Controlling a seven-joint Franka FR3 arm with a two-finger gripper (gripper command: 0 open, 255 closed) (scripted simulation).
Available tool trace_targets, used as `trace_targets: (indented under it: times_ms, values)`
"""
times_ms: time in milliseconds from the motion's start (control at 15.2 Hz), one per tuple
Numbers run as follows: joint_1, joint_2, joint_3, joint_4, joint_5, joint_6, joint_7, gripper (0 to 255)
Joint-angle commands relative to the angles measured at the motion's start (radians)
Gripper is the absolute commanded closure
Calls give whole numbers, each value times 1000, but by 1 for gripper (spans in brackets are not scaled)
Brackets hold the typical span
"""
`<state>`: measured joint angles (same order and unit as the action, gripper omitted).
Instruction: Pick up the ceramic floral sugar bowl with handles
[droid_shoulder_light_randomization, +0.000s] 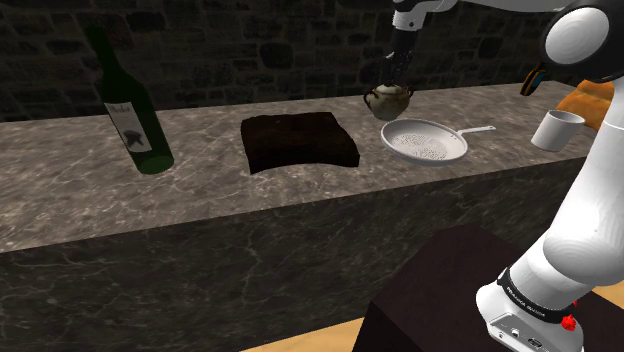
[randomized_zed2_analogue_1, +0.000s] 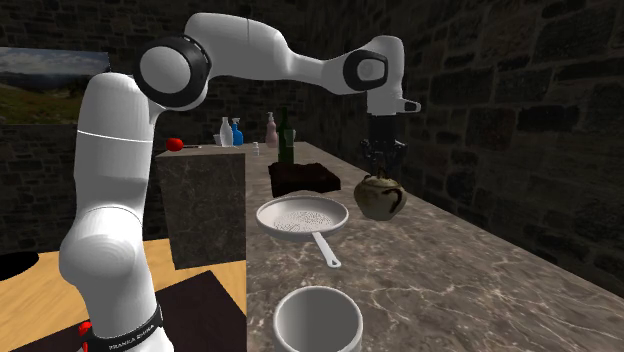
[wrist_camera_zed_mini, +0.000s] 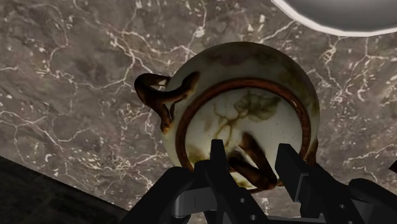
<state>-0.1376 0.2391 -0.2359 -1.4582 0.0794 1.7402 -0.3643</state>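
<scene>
The sugar bowl is a round cream pot with a brown rim, curled brown handles and a faint leaf print. It stands near the back of the dark marble counter. My black gripper comes straight down onto its top. In the wrist view the two fingers clasp the brown loop on the lid, so the gripper is shut on the bowl. The second exterior view shows the gripper right over the bowl. I cannot tell whether the bowl touches the counter.
A white perforated pan lies just in front of the bowl, with a white cup and an orange object further right. A dark brown block and a leaning green bottle lie to the left. A stone wall runs behind.
</scene>
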Motion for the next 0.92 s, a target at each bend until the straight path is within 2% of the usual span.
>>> trace_targets:
  times_ms: [0, 858]
  values:
    - [-2, 3, -1, 1, 1, 1, -2, 255]
    - [-18, 56, -3, 252, 13, -199, -1, 255]
